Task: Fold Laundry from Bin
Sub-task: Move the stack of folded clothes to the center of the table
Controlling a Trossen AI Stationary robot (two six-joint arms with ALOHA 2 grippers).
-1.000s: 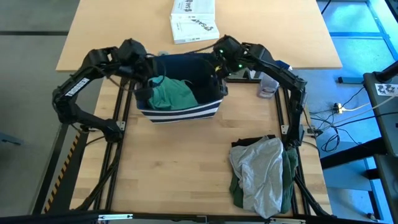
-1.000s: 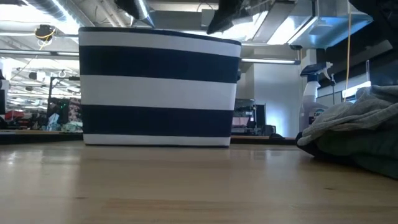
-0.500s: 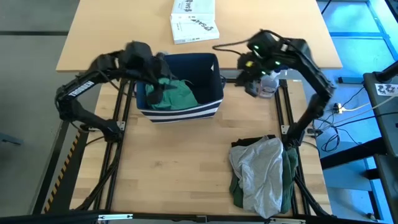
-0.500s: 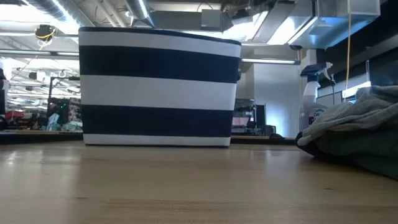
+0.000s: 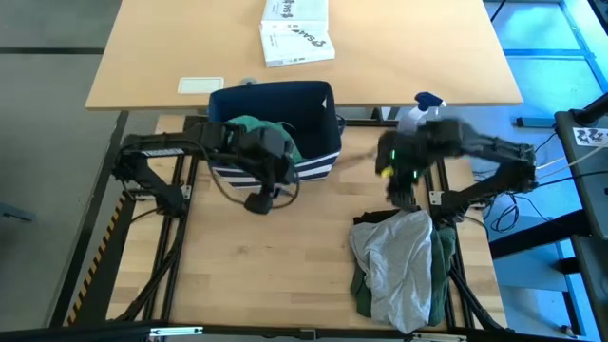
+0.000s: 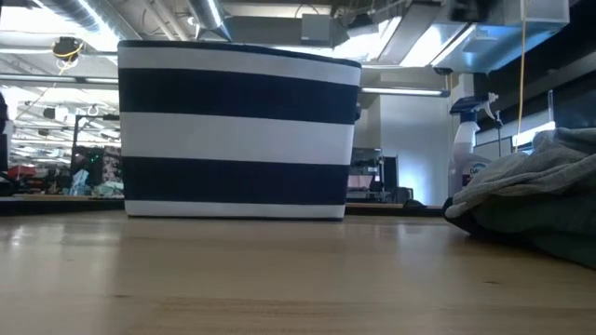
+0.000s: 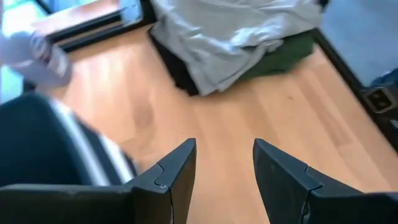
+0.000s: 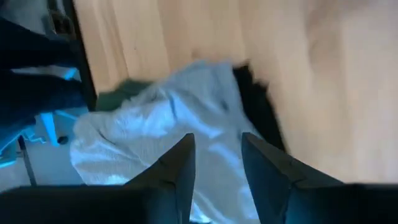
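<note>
The bin (image 5: 285, 133) stands on the worktop (image 5: 275, 256) at roughly 12 o'clock of the high view, its white stripes facing the near edge. A teal-green garment (image 5: 261, 133) lies inside it, toward the bin's 9 o'clock wall. In the low view the bin (image 6: 237, 130) is upright, with its base flat on the worktop (image 6: 279, 279).

The folded laundry pile (image 5: 404, 261) rests at about 4 o'clock of the worktop, well apart from the bin. Its top layer is light grey; dark green and black cloth show beneath (the black only at the pile's edges). The same pile appears at 3 o'clock of the low view (image 6: 531, 200).

The left hand (image 5: 258, 201) hangs above the worktop just past the bin's near wall, at the bin's 7 o'clock. In the left wrist view its fingers (image 7: 177, 171) stand apart with nothing between them, above bare wood.

The right hand (image 5: 399, 190) hovers near the pile's 12 o'clock edge. In the right wrist view its fingers (image 8: 177, 165) stand apart, empty, with the light grey garment (image 8: 149, 137) below.

A spray bottle (image 5: 418, 109) stands at 3 o'clock of the bin, and a white printed box (image 5: 296, 30) lies on the far table.
</note>
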